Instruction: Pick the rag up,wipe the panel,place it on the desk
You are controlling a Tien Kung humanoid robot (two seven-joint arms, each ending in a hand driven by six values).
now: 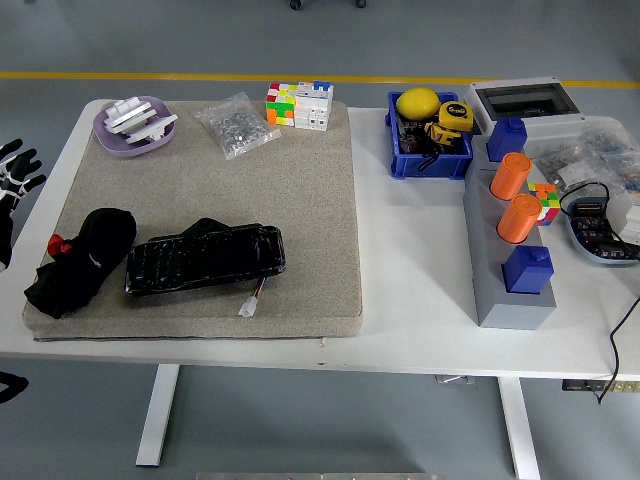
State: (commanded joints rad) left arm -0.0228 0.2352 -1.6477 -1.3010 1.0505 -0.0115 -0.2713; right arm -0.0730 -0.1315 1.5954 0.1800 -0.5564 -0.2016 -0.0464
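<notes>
Left hand [15, 180] sits at the far left edge, off the table's side, black fingers spread loose, gripping nothing. Right hand is out of view. Black rag [78, 260] lies crumpled at the near-left corner of the grey mat [310, 200], a small red bit showing on its left side, not touched by any hand. Just right of the rag, touching or nearly so, the black panel [205, 257] lies flat on the mat, with a short wire and white plug [250, 303] at its near edge. At the mat's far-left corner, a purple dish [133, 124] with white parts in it; next, a clear bag of small parts [236, 124]; then colour cubes [298, 104] at the far edge. Right of the mat on the white table [415, 290]: blue bin [430, 145] with a yellow ball and a tape measure, then a grey block [500, 270] carrying two orange cylinders [514, 197] and blue pieces. Far right: grey box, bags, cable clutter.
</notes>
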